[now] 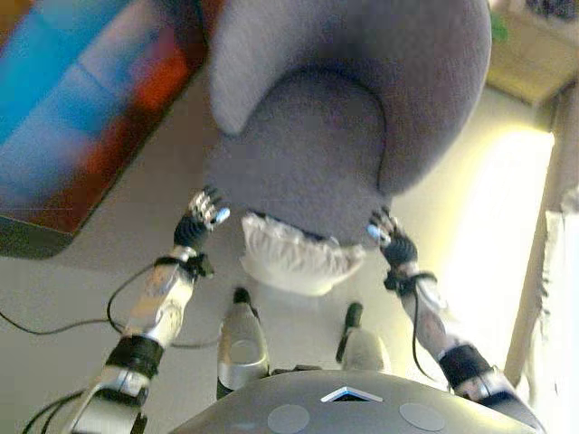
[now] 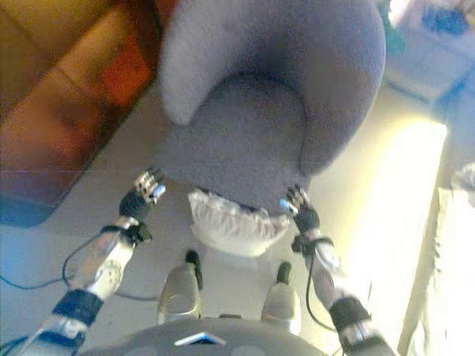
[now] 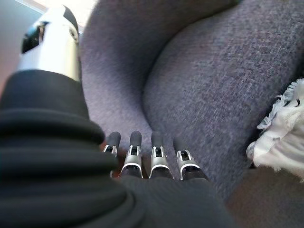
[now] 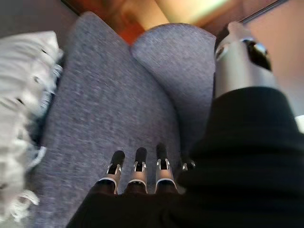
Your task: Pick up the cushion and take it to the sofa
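A white fringed cushion (image 1: 294, 258) lies against the front edge of the grey sofa chair (image 1: 344, 99), just below its seat. My left hand (image 1: 206, 212) is to the left of the cushion, by the seat's front corner, and holds nothing. My right hand (image 1: 387, 231) is to the cushion's right, by the other front corner, also empty. Both hands are apart from the cushion with relaxed fingers. The left wrist view shows the fingers (image 3: 159, 159) before the seat and the cushion (image 3: 280, 128) to one side. The right wrist view shows the cushion (image 4: 23, 118) beside the seat (image 4: 109, 104).
A large dark-edged object with blue and red on top stands to the left of the chair. A pale box (image 1: 534, 54) stands at the back right. White cloth (image 1: 556, 298) hangs along the right edge. The floor is pale.
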Available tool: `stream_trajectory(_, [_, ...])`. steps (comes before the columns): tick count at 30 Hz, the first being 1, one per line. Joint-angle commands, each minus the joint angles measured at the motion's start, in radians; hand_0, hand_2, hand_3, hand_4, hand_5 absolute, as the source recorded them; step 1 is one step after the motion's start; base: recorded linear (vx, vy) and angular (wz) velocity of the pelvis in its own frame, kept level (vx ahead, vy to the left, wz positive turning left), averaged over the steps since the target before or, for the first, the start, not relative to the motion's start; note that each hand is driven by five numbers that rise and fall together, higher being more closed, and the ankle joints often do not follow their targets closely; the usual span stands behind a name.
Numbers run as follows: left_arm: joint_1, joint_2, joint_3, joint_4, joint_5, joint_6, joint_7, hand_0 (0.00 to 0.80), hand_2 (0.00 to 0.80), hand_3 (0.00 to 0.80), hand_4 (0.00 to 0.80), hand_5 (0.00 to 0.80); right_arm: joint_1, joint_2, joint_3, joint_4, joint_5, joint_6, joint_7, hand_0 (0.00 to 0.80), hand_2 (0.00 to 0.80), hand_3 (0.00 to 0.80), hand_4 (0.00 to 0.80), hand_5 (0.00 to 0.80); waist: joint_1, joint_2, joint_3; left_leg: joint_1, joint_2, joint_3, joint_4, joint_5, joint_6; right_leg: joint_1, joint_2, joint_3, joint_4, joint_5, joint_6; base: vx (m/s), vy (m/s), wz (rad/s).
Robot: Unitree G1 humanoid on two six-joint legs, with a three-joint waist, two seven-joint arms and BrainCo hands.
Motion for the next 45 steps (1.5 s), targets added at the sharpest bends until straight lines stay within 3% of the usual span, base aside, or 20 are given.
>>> stream_trajectory(1, [0.007,0.040,0.033,-0.066,0.047,-0.084,0.038,0.000,0.000,0.000,0.000,0.000,0.026,-0.017,-0.032,-0.084,0.022,-0.069,-0.005,0.000,0.000,0.000,0.000,0.000,-0.023,-0.047,0.040,-0.209,0.021,-0.106,0.060,0.125,-0.058,0.072,-0.067,0.024,0.078,-0.104,-0.003,-0.019,-0.037,-0.15])
stream_trajectory(3, [0.009,0.038,0.034,-0.066,0.045,-0.093,0.035,0.000,0.000,0.000,0.000,0.000,0.027,-0.021,-0.037,-0.088,0.020,-0.080,-0.011,0.000,0.000,0.000,0.000,0.000,-0.021,-0.050,0.049,-0.234,0.017,-0.141,0.091,0.124,-0.066,0.065,-0.069,0.027,0.093,-0.118,-0.007,-0.022,-0.009,-0.12])
stream_trajectory(4, [0.014,0.034,0.040,-0.057,0.051,-0.107,0.033,0.000,0.000,0.000,0.000,0.000,0.019,-0.029,-0.043,-0.083,0.016,-0.086,-0.020,0.000,0.000,0.000,0.000,0.000,-0.015,-0.050,0.057,-0.248,0.007,-0.193,0.114,0.110,-0.069,0.040,-0.068,0.041,0.126,-0.133,-0.012,-0.013,0.035,-0.10])
stream_trajectory(9, [-0.020,0.035,0.049,0.001,0.047,-0.111,0.038,0.000,0.000,0.000,0.000,0.000,0.000,-0.028,-0.063,-0.062,-0.021,-0.086,-0.085,0.000,0.000,0.000,0.000,0.000,-0.025,-0.037,0.075,-0.290,0.028,-0.185,0.158,0.113,-0.088,0.013,-0.070,0.038,0.179,-0.169,-0.007,-0.010,0.008,-0.02])
stream_trajectory(13, [-0.021,0.026,0.058,0.000,0.043,-0.091,0.037,0.000,0.000,0.000,0.000,0.000,0.006,-0.026,-0.068,-0.055,-0.103,-0.086,-0.098,0.000,0.000,0.000,0.000,0.000,-0.024,-0.037,0.085,-0.281,0.017,-0.187,0.143,0.118,-0.103,0.041,-0.088,0.027,0.137,-0.147,0.010,-0.012,0.027,0.03])
stream_trajectory(19, [0.021,0.010,0.095,-0.005,0.029,-0.024,-0.020,0.000,0.000,0.000,0.000,0.000,0.056,0.004,-0.096,-0.070,-0.087,-0.053,-0.059,0.000,0.000,0.000,0.000,0.000,-0.010,-0.046,0.033,-0.158,-0.012,-0.154,-0.039,0.170,-0.093,0.163,-0.110,0.013,-0.032,-0.067,0.063,0.084,0.030,0.06])
stream_trajectory(21, [0.033,-0.006,0.110,-0.017,-0.094,0.032,-0.115,0.000,0.000,0.000,0.000,0.000,0.075,0.030,-0.107,-0.094,0.091,0.007,0.059,0.000,0.000,0.000,0.000,0.000,-0.009,-0.045,0.010,-0.108,-0.024,-0.144,-0.103,0.181,-0.085,0.179,-0.114,0.008,-0.065,-0.040,0.074,0.100,0.030,0.14])
stream_trajectory(25, [0.081,-0.085,0.109,-0.085,-0.404,0.216,-0.398,0.000,0.000,0.000,0.000,0.000,0.135,0.130,-0.096,-0.129,0.491,0.171,0.445,0.000,0.000,0.000,0.000,0.000,-0.004,-0.043,-0.031,-0.012,-0.039,-0.124,-0.210,0.195,-0.069,0.190,-0.113,-0.011,-0.106,0.001,0.079,0.095,0.014,0.03])
stream_trajectory(26, [0.097,-0.114,0.092,-0.108,-0.527,0.291,-0.474,0.000,0.000,0.000,0.000,0.000,0.150,0.156,-0.083,-0.130,0.568,0.209,0.558,0.000,0.000,0.000,0.000,0.000,-0.001,-0.042,-0.045,0.007,-0.039,-0.120,-0.229,0.196,-0.067,0.188,-0.112,-0.016,-0.112,0.010,0.079,0.096,0.008,0.01])
stream_trajectory(28, [0.117,-0.160,0.067,-0.130,-0.681,0.379,-0.565,0.000,0.000,0.000,0.000,0.000,0.153,0.178,-0.064,-0.116,0.621,0.228,0.658,0.000,0.000,0.000,0.000,0.000,0.005,-0.040,-0.064,0.035,-0.039,-0.116,-0.245,0.192,-0.067,0.189,-0.111,-0.026,-0.120,0.021,0.079,0.111,-0.002,0.03])
stream_trajectory(31, [0.151,-0.186,0.013,-0.175,-0.765,0.408,-0.637,0.000,0.000,0.000,0.000,0.000,0.146,0.200,-0.031,-0.141,0.672,0.259,0.721,0.000,0.000,0.000,0.000,0.000,0.011,-0.049,-0.091,0.059,-0.039,-0.119,-0.242,0.175,-0.070,0.184,-0.109,-0.021,-0.120,0.025,0.079,0.104,-0.021,0.00])
stream_trajectory(34, [0.176,-0.182,-0.011,-0.195,-0.768,0.414,-0.660,0.000,0.000,0.000,0.000,0.000,0.166,0.189,0.004,-0.158,0.602,0.245,0.715,0.000,0.000,0.000,0.000,0.000,0.012,-0.056,-0.108,0.052,-0.031,-0.128,-0.207,0.155,-0.077,0.183,-0.104,-0.005,-0.099,0.010,0.079,0.086,-0.031,0.00])
stream_trajectory(39, [0.221,-0.178,0.005,-0.211,-0.816,0.467,-0.647,0.000,0.000,0.000,0.000,0.000,0.221,0.164,0.022,-0.180,0.609,0.275,0.746,0.000,0.000,0.000,0.000,0.000,0.011,-0.059,-0.130,0.090,-0.017,-0.111,-0.225,0.150,-0.078,0.213,-0.098,-0.013,-0.122,0.006,0.079,0.081,-0.010,0.01])
stream_trajectory(45, [0.221,-0.163,-0.003,-0.209,-0.826,0.461,-0.645,0.000,0.000,0.000,0.000,0.000,0.223,0.142,0.025,-0.185,0.603,0.257,0.752,0.000,0.000,0.000,0.000,0.000,0.012,-0.058,-0.140,0.106,-0.016,-0.113,-0.248,0.153,-0.082,0.212,-0.095,-0.019,-0.132,0.013,0.079,0.000,0.000,0.00])
